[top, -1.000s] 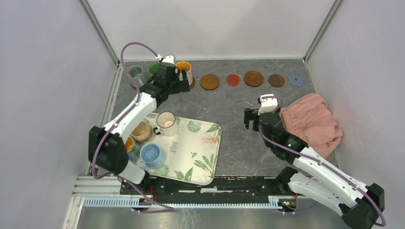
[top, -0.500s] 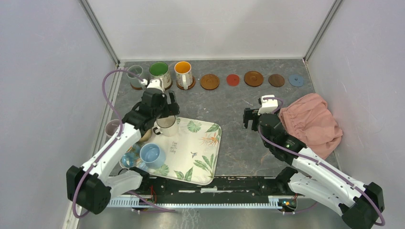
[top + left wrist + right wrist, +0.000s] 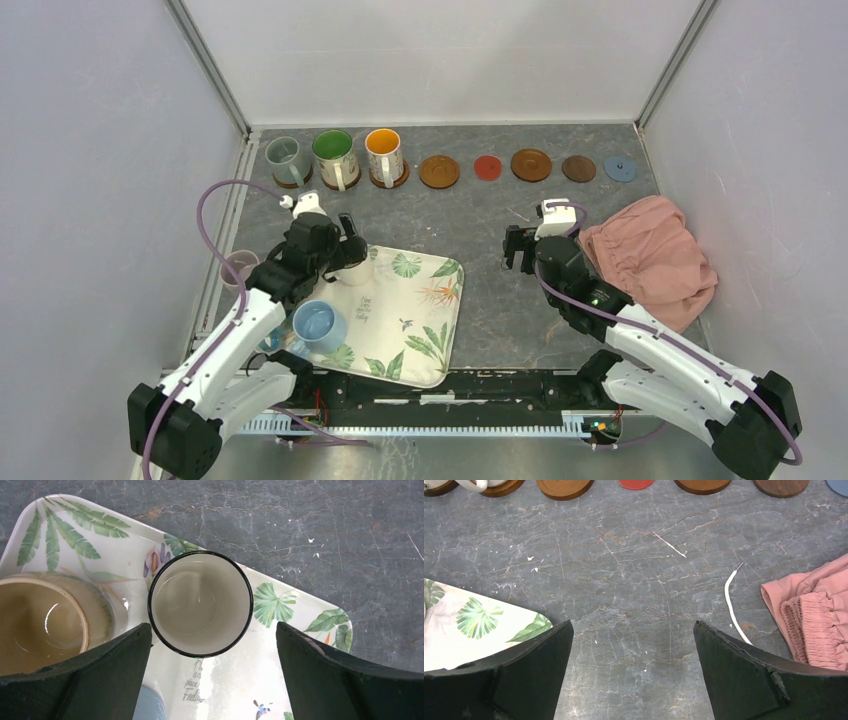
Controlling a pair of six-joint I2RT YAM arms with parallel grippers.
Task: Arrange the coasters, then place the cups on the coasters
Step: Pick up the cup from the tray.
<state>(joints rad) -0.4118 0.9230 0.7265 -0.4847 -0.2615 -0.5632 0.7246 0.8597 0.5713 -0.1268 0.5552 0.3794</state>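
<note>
So far three cups (image 3: 335, 155) sit on coasters (image 3: 398, 181) at the back left; five more coasters (image 3: 531, 164) beside them wait bare. Next, I judge, comes the cream cup (image 3: 200, 603) on the tray (image 3: 300, 611), framed by my left gripper's (image 3: 212, 630) spread jaws. The right gripper (image 3: 633, 627) hangs open above the table (image 3: 634, 580).

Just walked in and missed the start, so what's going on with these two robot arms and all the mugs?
The left gripper hangs open above the cream cup with the dark rim, which stands on the leaf-print tray; it is not gripping it. In the back row of coasters, three cups already stand on the left ones, and the other five are bare. The right gripper is open over the table, holding nothing.
</note>
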